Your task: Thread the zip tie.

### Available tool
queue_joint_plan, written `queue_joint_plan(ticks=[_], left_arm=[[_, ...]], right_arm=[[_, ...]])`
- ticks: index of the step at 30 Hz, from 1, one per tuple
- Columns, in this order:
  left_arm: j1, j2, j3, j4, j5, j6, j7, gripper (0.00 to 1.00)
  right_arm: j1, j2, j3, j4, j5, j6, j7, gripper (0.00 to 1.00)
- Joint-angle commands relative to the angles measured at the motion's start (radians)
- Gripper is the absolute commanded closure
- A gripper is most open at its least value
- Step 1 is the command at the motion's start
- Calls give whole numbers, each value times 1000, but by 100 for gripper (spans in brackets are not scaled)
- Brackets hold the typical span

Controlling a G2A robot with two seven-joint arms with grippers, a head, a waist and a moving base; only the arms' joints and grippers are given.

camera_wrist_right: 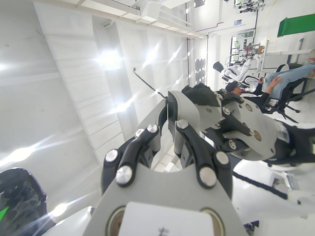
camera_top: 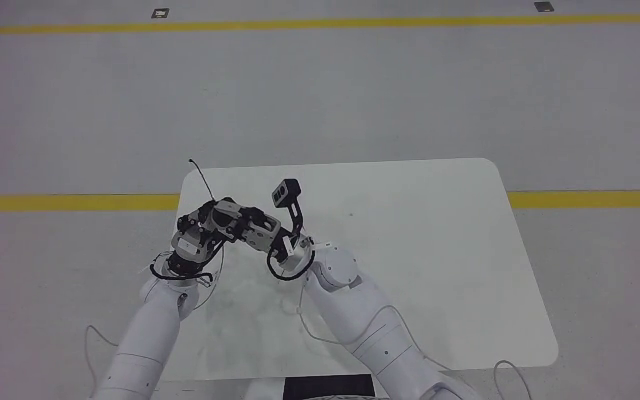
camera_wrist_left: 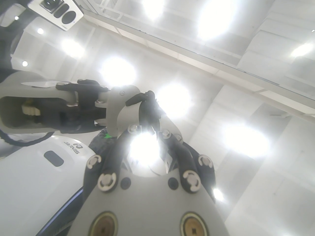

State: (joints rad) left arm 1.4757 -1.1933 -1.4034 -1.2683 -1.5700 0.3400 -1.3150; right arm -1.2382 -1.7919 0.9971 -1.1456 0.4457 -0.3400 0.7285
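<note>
Thin black plastic zip tie (camera_wrist_right: 147,84) gripped by the right end effector (camera_wrist_right: 168,101), above the left part of the white rectangular bench (camera_top: 420,260); left end effector (camera_wrist_left: 149,124) alongside (glare: grip state cannot be told).

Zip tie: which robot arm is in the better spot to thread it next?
Probably right. The zip tie sticks out just past the right gripper, in line with it; the left gripper seems busy pinching it.

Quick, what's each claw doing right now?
Left claw: closed; glare hides what it pinches.
Right claw: closed on the zip tie.
</note>
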Motion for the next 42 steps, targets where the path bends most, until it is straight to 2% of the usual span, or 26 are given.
queue_joint_plan(ticks=[1, 42], left_arm=[[0, 0, 0, 0, 0, 0, 0, 100], [0, 0, 0, 0, 0, 0, 0, 100]], right_arm=[[-1, 1, 1, 4, -3, 0, -2, 100], [5, 12, 5, 58, -56, 0, -72, 100]])
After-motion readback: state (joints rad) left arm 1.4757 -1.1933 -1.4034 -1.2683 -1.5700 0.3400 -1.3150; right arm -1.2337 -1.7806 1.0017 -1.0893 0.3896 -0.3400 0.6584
